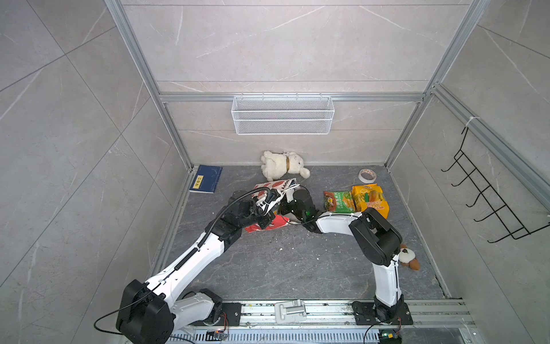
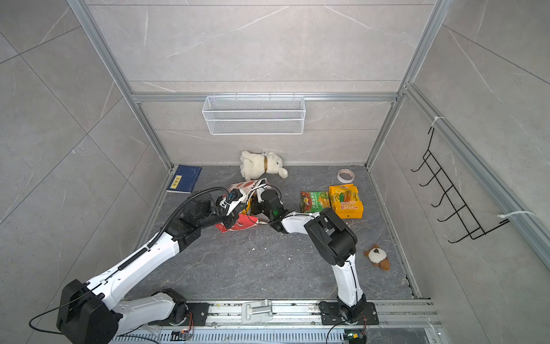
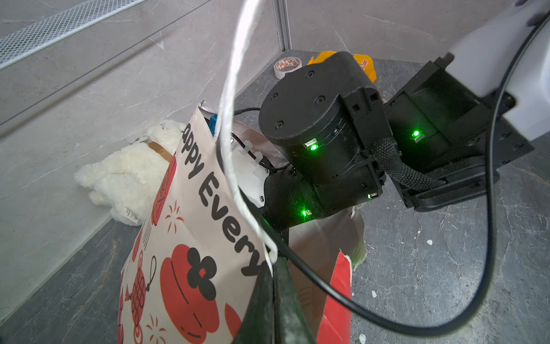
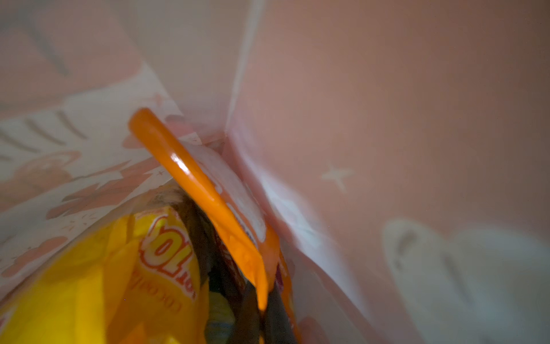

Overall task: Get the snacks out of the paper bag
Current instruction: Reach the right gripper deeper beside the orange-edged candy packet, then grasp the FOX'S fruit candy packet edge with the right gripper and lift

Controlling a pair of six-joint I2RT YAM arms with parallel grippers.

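Your left gripper (image 3: 275, 263) pinches the paper bag (image 3: 190, 238) by its rim, holding the mouth open while your right gripper (image 4: 263, 297), deep inside, clamps the orange snack packet (image 4: 190, 175); a green packet (image 1: 339, 201) and yellow packet (image 1: 370, 200) lie outside.

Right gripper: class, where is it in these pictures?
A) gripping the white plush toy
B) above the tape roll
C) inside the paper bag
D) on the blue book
C: the right wrist view shows the inner walls of the paper bag around the right gripper, shut on the edge of an orange packet.
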